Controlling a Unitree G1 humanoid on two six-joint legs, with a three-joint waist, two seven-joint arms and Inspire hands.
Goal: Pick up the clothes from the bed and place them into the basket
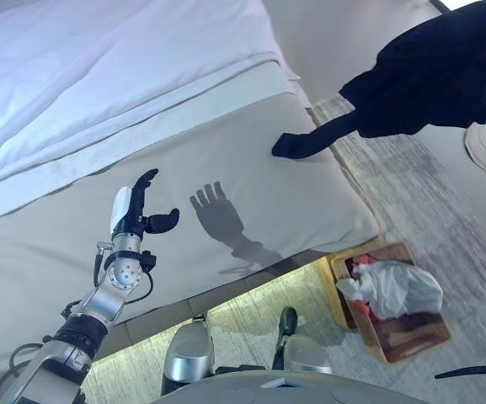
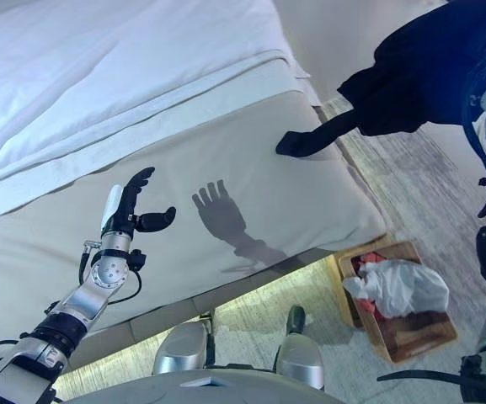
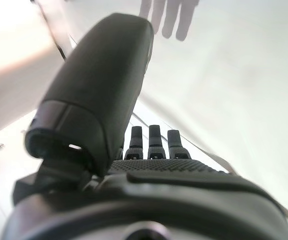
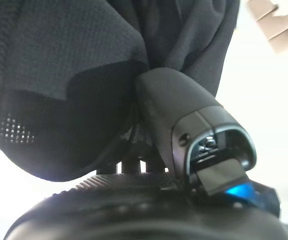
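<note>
A black garment (image 1: 428,80) hangs in the air at the upper right, over the bed's corner and the floor. One sleeve end (image 1: 297,145) trails down onto the beige bed cover (image 1: 251,181). My right hand (image 4: 183,125) is shut on this garment, its thumb pressed into the dark cloth (image 4: 59,65). My left hand (image 1: 137,210) is open and empty above the bed's near edge, fingers straight; it also shows in the left wrist view (image 3: 109,90). A wooden basket (image 1: 411,332) stands on the floor at the lower right, holding white and red clothes (image 1: 390,286).
The bed has a white duvet (image 1: 99,67) folded back at the far left. A pale carpet (image 1: 445,202) lies beside the bed between its corner and the basket.
</note>
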